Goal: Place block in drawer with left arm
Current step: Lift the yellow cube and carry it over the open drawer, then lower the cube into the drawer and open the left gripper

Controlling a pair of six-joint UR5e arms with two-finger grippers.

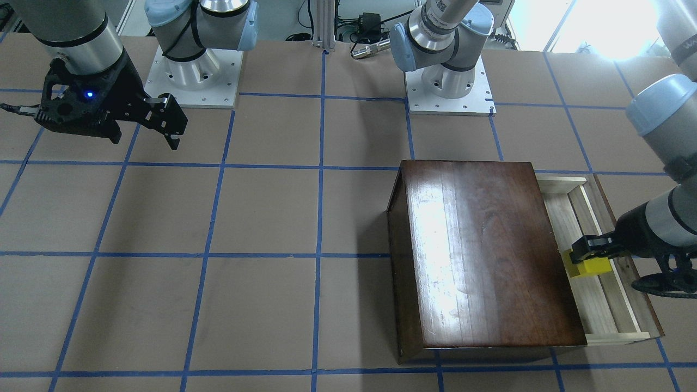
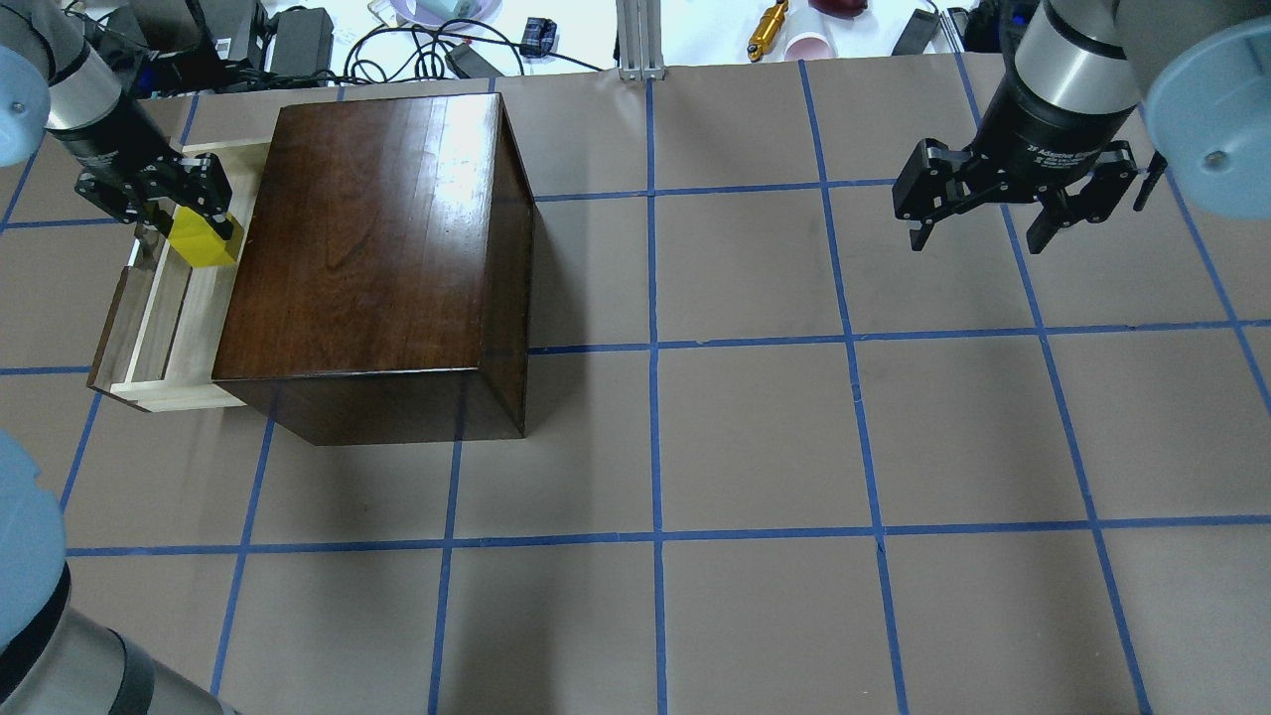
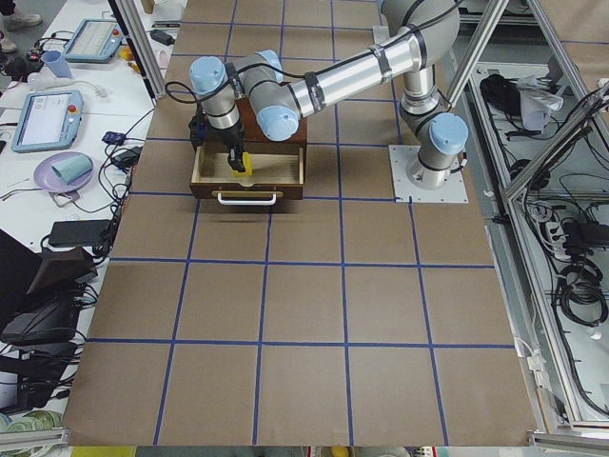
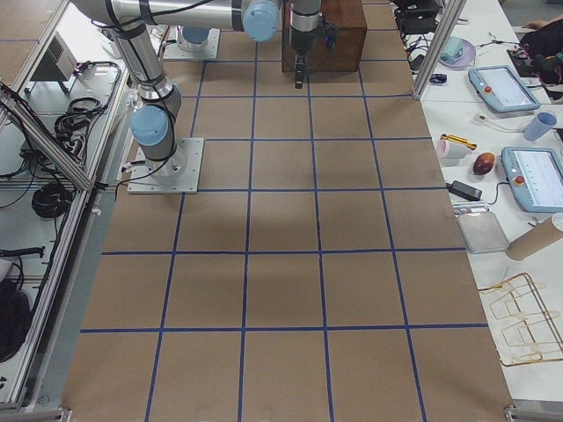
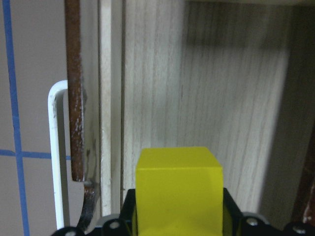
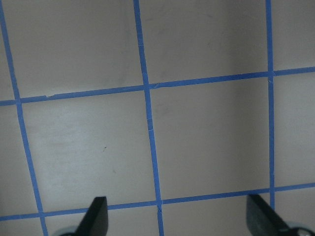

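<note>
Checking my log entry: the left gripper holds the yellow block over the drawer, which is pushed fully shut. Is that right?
Not quite: the drawer is pulled open, its pale tray standing out of the cabinet, as the overhead exterior view shows. The left gripper does hold the yellow block over it.

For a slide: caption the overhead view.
Left gripper holds the block over the open drawer; right gripper hangs open aside.

A table (image 2: 755,427) covered in brown paper and gridded with blue tape (image 2: 652,298) is recorded. Beyond the table's far edge, a gold cylinder (image 2: 768,28), a pale cup (image 2: 812,45) and a black power adapter (image 2: 303,35) are noted.
</note>
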